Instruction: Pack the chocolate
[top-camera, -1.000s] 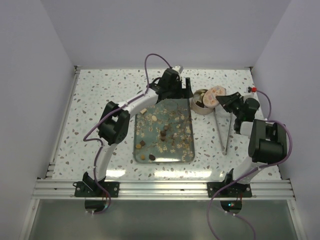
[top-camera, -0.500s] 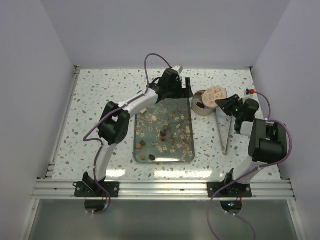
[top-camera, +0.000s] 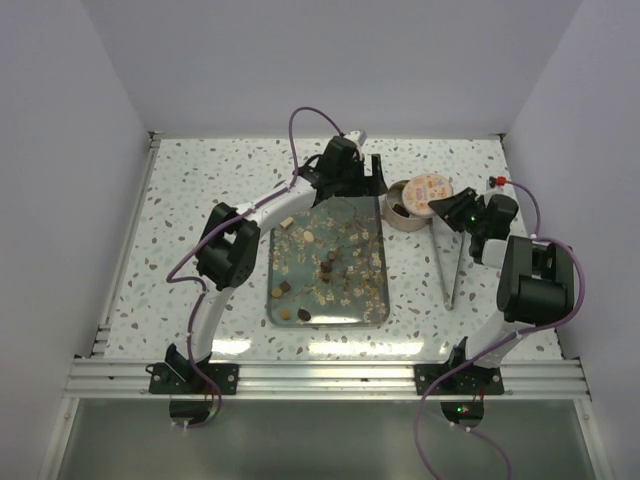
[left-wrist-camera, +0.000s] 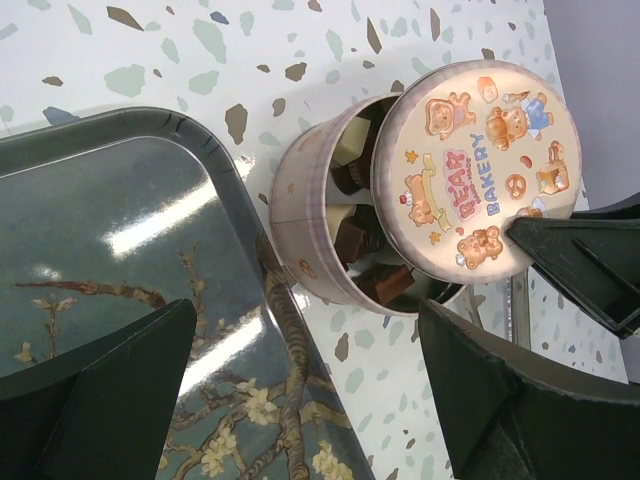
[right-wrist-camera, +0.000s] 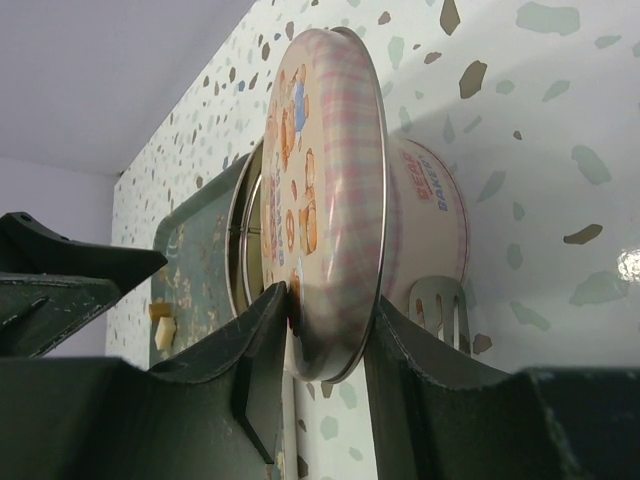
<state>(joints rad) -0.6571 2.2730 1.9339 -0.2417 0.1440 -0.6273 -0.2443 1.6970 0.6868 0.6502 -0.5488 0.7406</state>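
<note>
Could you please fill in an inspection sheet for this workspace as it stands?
Surface: terrazzo table with a floral tray at centre.
Job's things: chocolate scattered on the tray; more inside the Bear Bakery tin, which its lid only partly covers.
Clutter: metal tongs lying right of the tray.
End effectors: left end effector open, hovering by the tin; right end effector has a finger on either side of the lid's rim, grip unclear.
Cables: purple cables loop off both arms, none across the tray.
Surroundings: plain pale walls; aluminium rail at the near edge.

Glossy metal lid (left-wrist-camera: 475, 170), glossy tray (left-wrist-camera: 120, 250)
</note>
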